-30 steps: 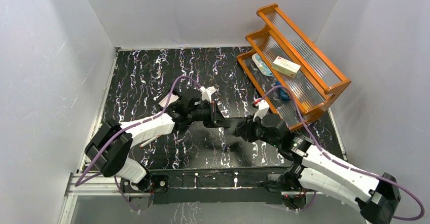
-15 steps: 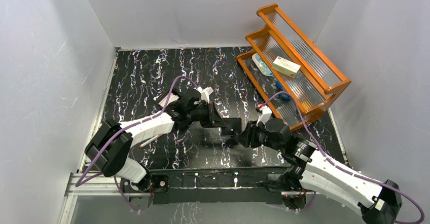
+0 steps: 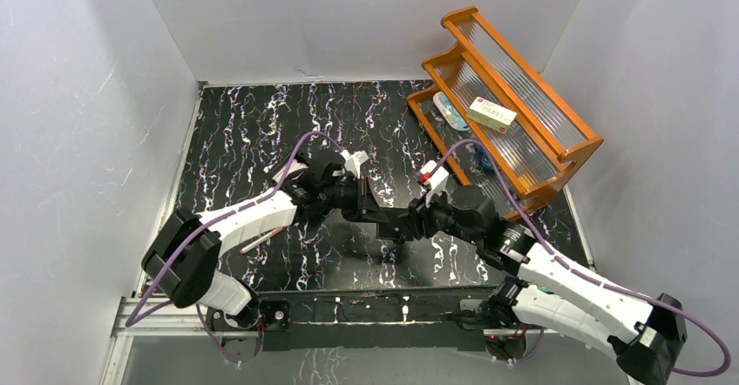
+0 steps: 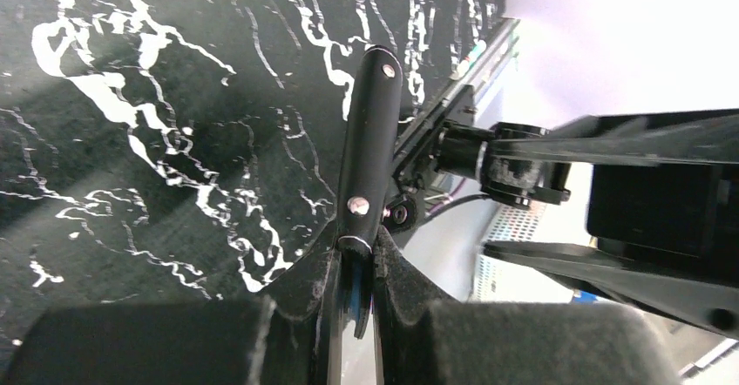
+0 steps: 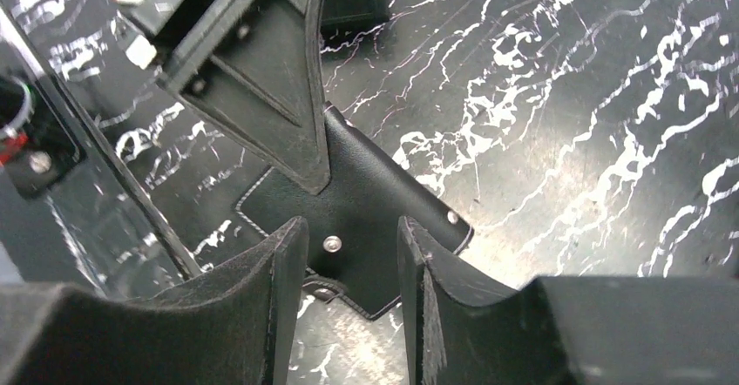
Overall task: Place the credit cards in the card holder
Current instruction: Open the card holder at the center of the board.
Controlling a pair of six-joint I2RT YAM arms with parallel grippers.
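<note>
Left fingers (image 4: 385,268) are clenched on one end of the holder (image 4: 367,154), carrying it above the middle of the worktop (image 3: 261,124). Right fingers (image 5: 284,263) stand released, straddling its snap tab. The holder is probably light, limp and smooth. Grip the flap near its stitched edge.

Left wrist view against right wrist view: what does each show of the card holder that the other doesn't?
Left wrist only: the card holder edge-on, blue lining showing between the left gripper's fingers. Right wrist only: its broad face with pale stitching. Both: the left gripper clamping the holder, the open right gripper close by, the marbled table.
</note>
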